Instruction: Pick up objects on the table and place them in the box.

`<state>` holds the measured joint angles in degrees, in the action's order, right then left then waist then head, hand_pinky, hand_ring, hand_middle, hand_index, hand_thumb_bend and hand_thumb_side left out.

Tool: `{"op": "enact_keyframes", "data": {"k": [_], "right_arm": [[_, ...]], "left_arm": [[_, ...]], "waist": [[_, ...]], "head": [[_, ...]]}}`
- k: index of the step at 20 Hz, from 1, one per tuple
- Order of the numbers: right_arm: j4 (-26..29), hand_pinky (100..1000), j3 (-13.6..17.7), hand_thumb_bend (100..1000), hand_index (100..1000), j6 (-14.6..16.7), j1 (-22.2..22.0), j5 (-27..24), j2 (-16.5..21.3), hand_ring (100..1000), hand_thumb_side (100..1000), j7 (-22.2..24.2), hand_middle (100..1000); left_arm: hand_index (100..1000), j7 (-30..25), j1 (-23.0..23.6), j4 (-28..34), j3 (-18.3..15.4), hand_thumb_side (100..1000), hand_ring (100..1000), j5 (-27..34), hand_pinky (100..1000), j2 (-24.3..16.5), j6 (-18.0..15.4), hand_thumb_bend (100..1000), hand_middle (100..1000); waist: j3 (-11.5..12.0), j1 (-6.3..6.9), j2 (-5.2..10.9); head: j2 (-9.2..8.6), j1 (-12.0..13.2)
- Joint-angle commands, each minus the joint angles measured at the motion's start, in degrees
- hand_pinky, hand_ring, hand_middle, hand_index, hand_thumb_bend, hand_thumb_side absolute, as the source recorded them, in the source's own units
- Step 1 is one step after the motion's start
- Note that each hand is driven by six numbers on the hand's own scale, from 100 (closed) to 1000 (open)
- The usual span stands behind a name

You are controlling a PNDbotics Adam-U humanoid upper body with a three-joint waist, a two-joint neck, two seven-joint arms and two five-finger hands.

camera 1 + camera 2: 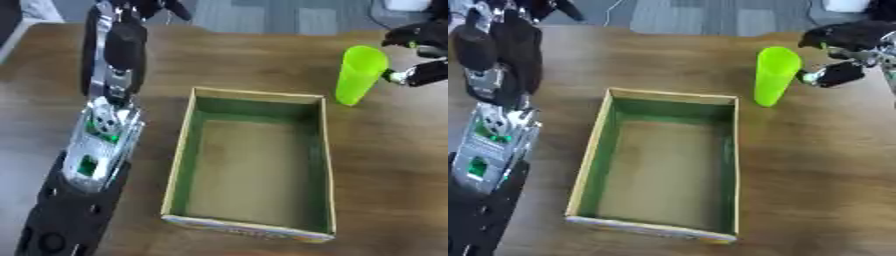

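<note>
Brown wooden table was occupied by an open green-lined cardboard box. Beside it, a tall lime-green plastic cup was touched by the right hand; its grasp could not be judged. The left hand's fingers could not be judged either.

Left arm: black casing at both ends, silver open-frame middle section with small green patches (possibly lights or boards). Left hand: black. Right hand: black fingers, silver-white joint pieces, one small green spot.

Brown wooden worktop with grey floor beyond it.
The floor shows paler rectangular patches; a white object sits at the top edge on the right, and a thin cable crosses the floor.
</note>
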<state>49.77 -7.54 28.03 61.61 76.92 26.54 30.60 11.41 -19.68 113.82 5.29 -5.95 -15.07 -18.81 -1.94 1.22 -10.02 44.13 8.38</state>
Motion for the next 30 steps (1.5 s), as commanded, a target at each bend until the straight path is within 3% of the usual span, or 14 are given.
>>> {"op": "enact_keyframes", "data": {"k": [1,6,10,14,17,20,23,28,29,30], "right_arm": [[-0.07,100,0.83,330,1000,0.45,1.84,0.74,1.01,1000,905,0.55,1000],[-1.17,100,1.41,343,1000,0.39,3.06,0.7,0.49,1000,893,-0.37,1000],[-2.42,100,0.97,279,1000,0.44,4.51,2.69,0.12,1000,888,1.4,1000],[-1.7,100,-0.16,116,1000,1.15,5.34,5.24,0.9,1000,825,4.49,1000],[-0.1,100,-0.6,100,1000,1.71,5.73,7.07,2.17,943,738,3.78,995],[0.22,100,-0.65,100,1000,2.13,5.73,9.48,3.78,940,693,1.9,992],[-0.25,100,-0.39,100,1000,2.33,5.77,11.09,5.18,939,737,0.94,989],[-0.27,100,0.46,100,983,1.82,6.51,10.73,5.71,893,904,-1.84,943],[-0.25,100,0.47,100,986,1.72,6.6,10.46,5.65,896,898,-2.39,947],[-0.14,100,0.57,100,951,1.6,6.7,9.95,5.42,870,1000,-3.11,915]], "left_arm": [[727,-0.39,-0.51,0.77,0.2,917,613,0.42,448,-0.6,0.13,582,647],[726,-0.95,-0.43,0.77,0.59,919,613,0.47,447,-0.49,0.45,583,647],[724,-1.42,-0.18,0.77,0.83,920,614,0.46,446,-0.6,0.79,584,646],[724,-1.59,0.27,0.77,0.78,920,614,0.38,446,-0.82,1.1,583,646],[724,-1.61,0.56,0.77,0.7,918,613,0.28,446,-0.98,1.3,581,646],[724,-1.62,0.98,0.77,0.62,918,613,0.17,445,-1.1,1.48,582,646],[724,-1.54,1.45,0.77,0.48,918,613,0.01,445,-1.24,1.59,581,646],[724,-1.65,1.94,0.77,0.5,919,614,-0.11,446,-1.39,1.77,581,646],[724,-1.71,1.98,0.77,0.52,919,614,-0.12,446,-1.39,1.8,581,646],[724,-1.76,2.05,0.77,0.54,919,614,-0.12,445,-1.39,1.84,581,646]], "waist": [[0.15,-0.15,0.67],[0.43,-0.09,0.57],[0.5,-0.27,0.66],[0.11,-0.56,0.94],[-0.38,-0.83,1.2],[-0.92,-0.97,1.54],[-1.44,-0.91,1.89],[-2.05,-0.79,2.59],[-2.07,-0.79,2.67],[-2.01,-0.78,2.8]], "head": [[-0.01,-1.32],[-0.01,-1.98],[-0.01,-2.19],[-0.01,-1.92],[-0.01,-2.12],[-0.01,-2.94],[-0.01,-3.48],[-0.01,-3.39],[-0.01,-3.39],[-0.01,-3.4]]}}
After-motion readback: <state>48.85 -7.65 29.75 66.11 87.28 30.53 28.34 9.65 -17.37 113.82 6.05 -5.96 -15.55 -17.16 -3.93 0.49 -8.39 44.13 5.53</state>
